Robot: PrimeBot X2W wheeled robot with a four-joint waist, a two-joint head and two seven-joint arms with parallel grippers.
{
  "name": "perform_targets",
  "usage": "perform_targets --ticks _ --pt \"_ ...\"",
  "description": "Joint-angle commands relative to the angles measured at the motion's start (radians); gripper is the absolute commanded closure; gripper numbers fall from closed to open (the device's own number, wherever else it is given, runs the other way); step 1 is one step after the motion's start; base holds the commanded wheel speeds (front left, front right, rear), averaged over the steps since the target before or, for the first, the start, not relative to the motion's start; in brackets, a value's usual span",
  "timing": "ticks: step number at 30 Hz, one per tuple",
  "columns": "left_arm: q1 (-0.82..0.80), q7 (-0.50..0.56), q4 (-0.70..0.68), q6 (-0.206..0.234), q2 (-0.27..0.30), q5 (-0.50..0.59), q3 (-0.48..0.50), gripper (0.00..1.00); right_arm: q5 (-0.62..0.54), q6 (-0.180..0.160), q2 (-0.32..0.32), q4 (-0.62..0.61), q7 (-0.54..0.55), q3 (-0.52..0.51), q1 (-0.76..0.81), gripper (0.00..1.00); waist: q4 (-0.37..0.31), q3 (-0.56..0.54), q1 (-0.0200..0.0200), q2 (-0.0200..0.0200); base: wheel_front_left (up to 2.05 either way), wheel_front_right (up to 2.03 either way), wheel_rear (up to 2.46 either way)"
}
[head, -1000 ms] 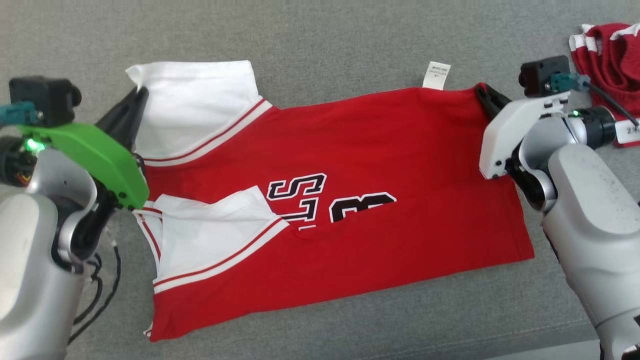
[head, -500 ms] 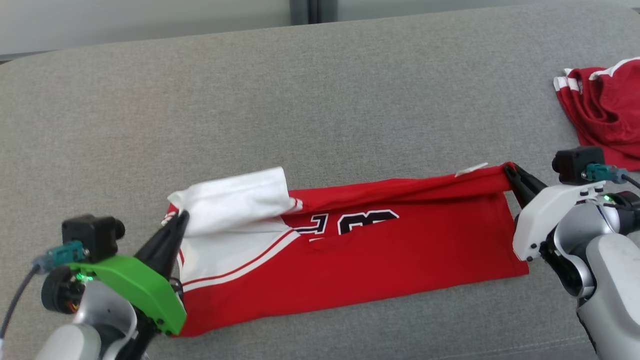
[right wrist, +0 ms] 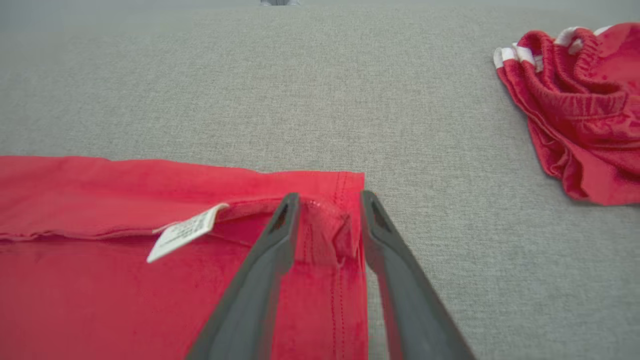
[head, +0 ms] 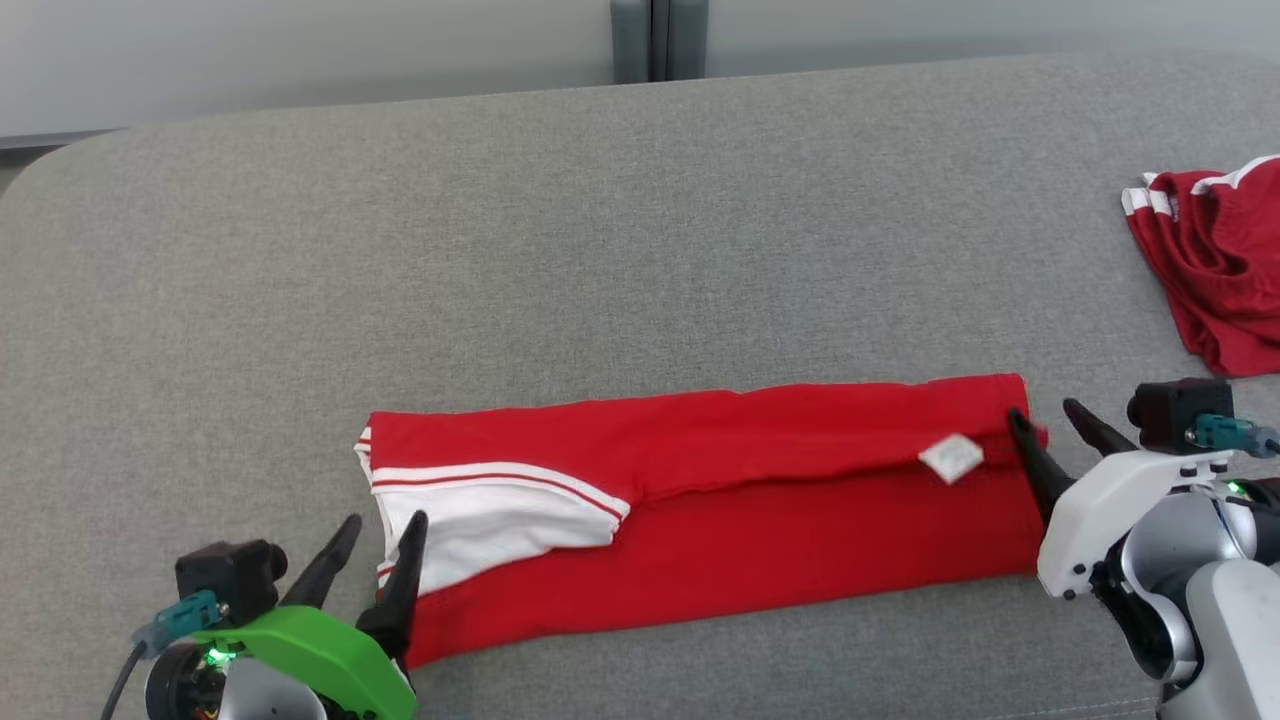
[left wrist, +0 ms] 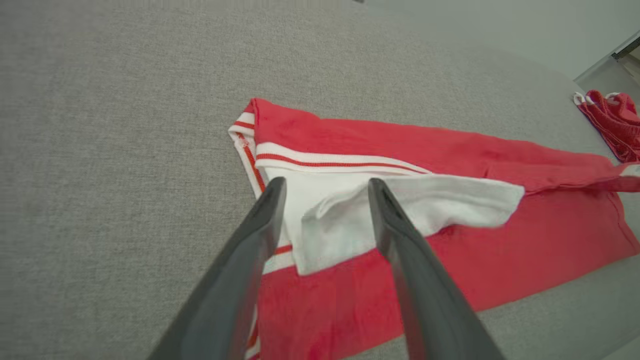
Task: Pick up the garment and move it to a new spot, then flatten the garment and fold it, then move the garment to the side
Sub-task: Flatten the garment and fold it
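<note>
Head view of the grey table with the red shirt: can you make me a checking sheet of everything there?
Surface: grey cloth surface, smooth, rounded far corner at the left.
Job's things: red garment folded into a long band; white sleeve on top at its left end, label near its right end.
Clutter: second red garment, crumpled, far right.
Grippers: left gripper open over the sleeve end; right gripper open, fingers astride the garment's right corner.
Cables: grey cable from the left wrist camera, clear of the garment; short lead at the right wrist camera.
Surroundings: pale wall with a dark upright strip.
</note>
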Motion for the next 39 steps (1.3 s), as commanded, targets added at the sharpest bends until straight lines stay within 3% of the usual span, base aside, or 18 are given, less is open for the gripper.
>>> perform_targets --ticks 1,9,19,38,39 --pt "0.021 -0.028 0.005 0.010 -0.005 0.014 0.014 0.00 -0.003 -0.002 0.007 -0.013 -0.011 -0.015 0.024 0.00 -0.002 -0.008 0.0000 0.0000 0.00 0.00 0.00" --pt "0.048 -0.187 0.013 0.075 -0.039 0.065 0.057 0.00 -0.020 -0.002 0.070 -0.082 -0.023 -0.114 0.122 0.00 -0.007 -0.046 0.0000 0.0000 0.00 0.00 0.00" --pt "0.004 -0.272 0.077 0.115 -0.104 0.107 0.034 0.00 -0.038 -0.002 0.089 -0.060 0.019 -0.123 0.134 0.00 0.015 -0.093 0.0000 0.0000 0.00 0.00 0.00" --pt "-0.023 -0.262 0.106 0.128 -0.096 0.134 0.002 0.00 -0.106 -0.002 0.056 0.394 0.051 -0.124 -0.056 0.00 0.132 -0.099 0.0000 0.0000 0.00 0.00 0.00" --pt "-0.023 -0.262 0.106 0.129 -0.096 0.133 0.001 0.00 -0.103 -0.002 0.058 0.415 0.053 -0.127 -0.062 0.41 0.133 -0.100 0.0000 0.0000 0.00 0.00 0.00"
